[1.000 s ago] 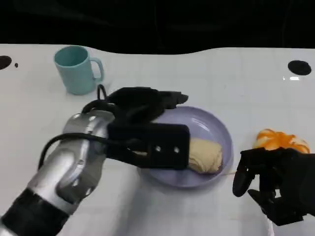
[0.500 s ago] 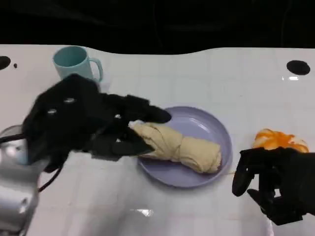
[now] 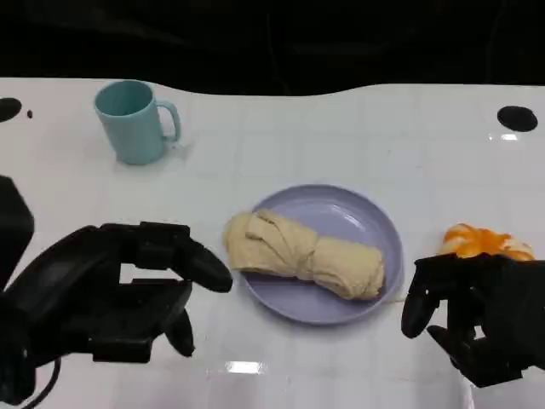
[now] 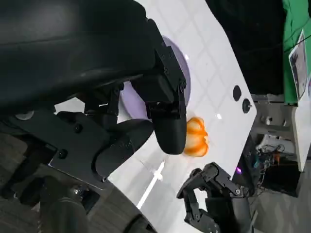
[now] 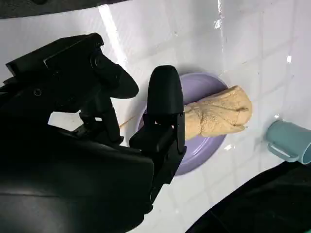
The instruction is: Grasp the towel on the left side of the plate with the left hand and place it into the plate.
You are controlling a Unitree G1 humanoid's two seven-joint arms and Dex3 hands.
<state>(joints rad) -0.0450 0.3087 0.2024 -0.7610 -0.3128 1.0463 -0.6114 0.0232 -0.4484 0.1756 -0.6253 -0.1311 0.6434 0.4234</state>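
Observation:
A rolled beige towel [image 3: 302,253] lies across the lavender plate [image 3: 358,217] at the table's middle, its left end hanging a little over the rim. The right wrist view shows the towel [image 5: 216,114] on the plate [image 5: 194,158] too. My left hand [image 3: 111,294] hovers low at the left, apart from the towel, fingers nearly closed and holding nothing; it fills much of the left wrist view [image 4: 141,107]. My right hand [image 3: 473,319] rests at the lower right, right of the plate, fingers loosely apart and empty.
A teal mug [image 3: 132,119] stands at the back left. An orange peeled-fruit shape [image 3: 485,241] lies just right of the plate, behind my right hand, and shows as the orange object [image 4: 197,138] in the left wrist view. Dark round holes mark the table's far corners.
My left hand has let go of the towel and drawn back toward the lower left, leaving the towel lying on the plate. My right hand has stayed in place.

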